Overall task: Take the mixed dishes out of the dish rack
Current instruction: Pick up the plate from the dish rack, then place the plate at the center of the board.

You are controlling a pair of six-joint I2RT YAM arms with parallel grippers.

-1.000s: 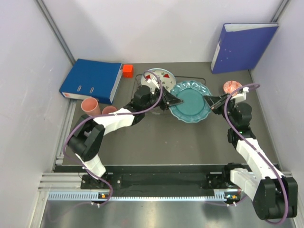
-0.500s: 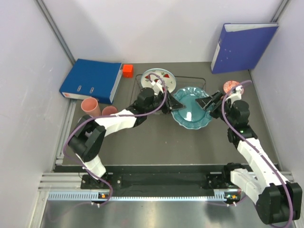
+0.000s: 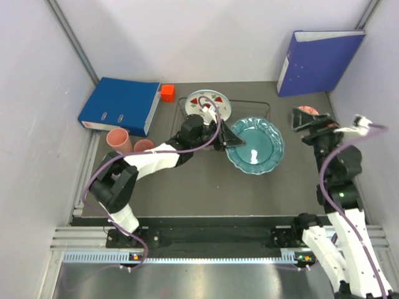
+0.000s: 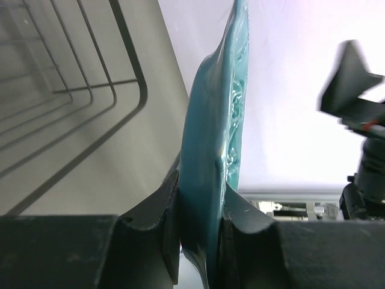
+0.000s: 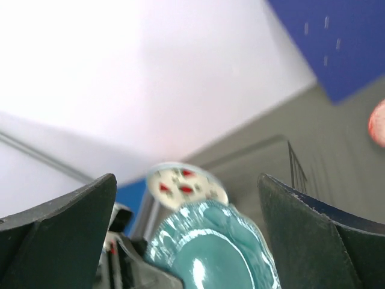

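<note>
Teal scalloped plate [image 3: 255,146]: centre of frame, overlapping the lower right corner of the dish rack [image 3: 257,104]. Its left rim is pinched in the left gripper [image 3: 229,141] (both fingers pressed against it, per the wrist view).
Right gripper [image 3: 301,121]: right of frame, spread wide, holding nothing.
White plate [image 3: 209,102]: face-up in the rack, upper centre.

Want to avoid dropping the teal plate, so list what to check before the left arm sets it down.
1. Left gripper shut on teal plate rim: ok.
2. Right gripper open, apart from the plate: ok.
3. Plate apart from dish rack wires, by the left wrist view: ok.
4. Plate's underside on the table or lifted: lifted.
5. Bare table nearer the arms for set-down: ok.
</note>
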